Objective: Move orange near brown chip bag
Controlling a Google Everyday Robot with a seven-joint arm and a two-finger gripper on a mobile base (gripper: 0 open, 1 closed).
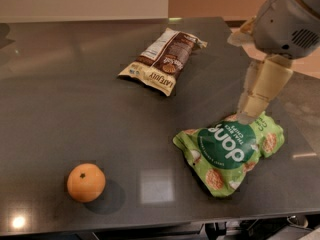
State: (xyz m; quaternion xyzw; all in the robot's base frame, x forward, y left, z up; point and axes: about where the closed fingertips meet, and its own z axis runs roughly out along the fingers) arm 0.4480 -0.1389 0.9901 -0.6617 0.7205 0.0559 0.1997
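Observation:
The orange (86,182) is a small round fruit with a dark stem dot, lying near the table's front left. The brown chip bag (164,60) lies flat at the back middle of the table, with a dark brown centre and cream ends. My gripper (248,113) hangs down from the grey arm at the right, just above the top edge of a green bag. It is far to the right of the orange and in front and right of the brown chip bag. It holds nothing that I can see.
A bright green chip bag (230,148) lies crumpled at the front right, under the gripper. The dark glossy table (75,104) ends close in front of the orange and just right of the green bag. The arm's grey housing (287,19) fills the upper right.

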